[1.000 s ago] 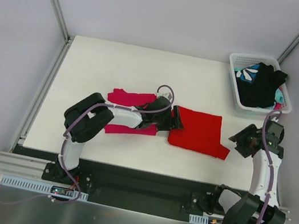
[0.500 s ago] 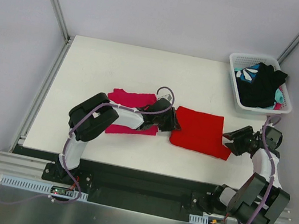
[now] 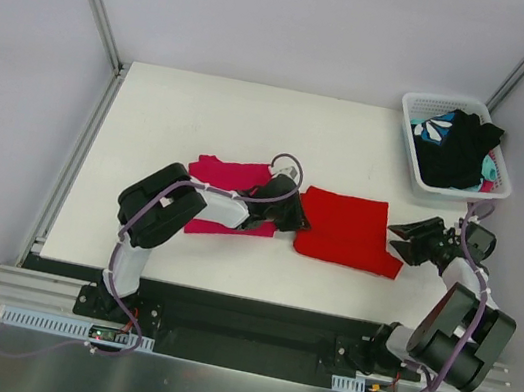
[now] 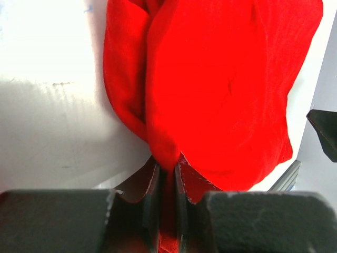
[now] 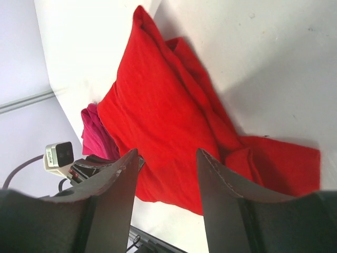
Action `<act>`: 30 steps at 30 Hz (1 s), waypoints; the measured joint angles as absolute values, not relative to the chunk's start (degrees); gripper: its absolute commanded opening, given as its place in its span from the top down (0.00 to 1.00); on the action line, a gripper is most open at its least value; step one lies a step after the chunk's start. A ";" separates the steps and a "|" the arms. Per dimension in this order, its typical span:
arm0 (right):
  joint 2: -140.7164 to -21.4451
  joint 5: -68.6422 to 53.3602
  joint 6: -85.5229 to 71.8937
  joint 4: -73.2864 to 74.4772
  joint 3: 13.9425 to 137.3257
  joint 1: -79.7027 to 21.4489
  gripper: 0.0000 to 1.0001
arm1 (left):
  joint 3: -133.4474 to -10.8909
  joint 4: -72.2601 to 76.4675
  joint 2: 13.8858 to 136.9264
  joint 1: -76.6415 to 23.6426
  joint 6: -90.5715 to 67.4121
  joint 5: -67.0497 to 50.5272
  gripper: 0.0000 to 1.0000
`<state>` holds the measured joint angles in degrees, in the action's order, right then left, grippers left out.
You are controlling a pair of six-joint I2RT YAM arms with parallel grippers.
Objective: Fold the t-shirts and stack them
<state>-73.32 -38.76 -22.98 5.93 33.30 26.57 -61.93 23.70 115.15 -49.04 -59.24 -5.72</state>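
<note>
Shirts lie side by side on the white table (image 3: 205, 115). The red shirt (image 3: 347, 229) sits right of centre. It is plain, bright and soft, folded into a rough square of several layers. Its far edge is fairly straight, and its near right corner pokes out as a loose flap. In the left wrist view the layers bunch along one side in a deep rounded crease, and the top surface is smooth apart from a few faint wrinkles.

The left gripper (image 4: 167, 168) is clenched on the left edge of the red shirt. A thin pinch of red cloth is squeezed between the two fingers, which stand almost together.

The pink shirt (image 3: 231, 172) lies just left of the red one as a flat magenta band, partly hidden under the left arm. Whether the two shirts touch cannot be told, since the gripper covers the gap.

The right gripper (image 5: 167, 153) is about half open and holds nothing. It is at the right edge of the red shirt, beside the loose flap, with its fingers pointing toward the cloth.

A white basket (image 3: 442, 99) stands at the far right corner of the table. It holds a crumpled black garment (image 3: 457, 154) heaped over a teal-and-white garment (image 3: 437, 125).
</note>
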 measured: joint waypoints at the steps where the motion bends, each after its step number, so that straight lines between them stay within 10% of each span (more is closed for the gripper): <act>1: -73.93 -39.00 -23.38 5.56 33.12 26.70 0.49 | -61.43 23.57 114.67 -49.01 -59.16 -5.67 0.96; 30: -87.94 -31.46 -18.98 13.61 43.92 11.90 0.50 | -59.55 15.27 108.90 -41.69 -52.88 -7.22 0.95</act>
<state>-87.94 -31.46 -18.98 13.61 43.92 11.90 -59.55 15.27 108.90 -41.69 -52.88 -7.22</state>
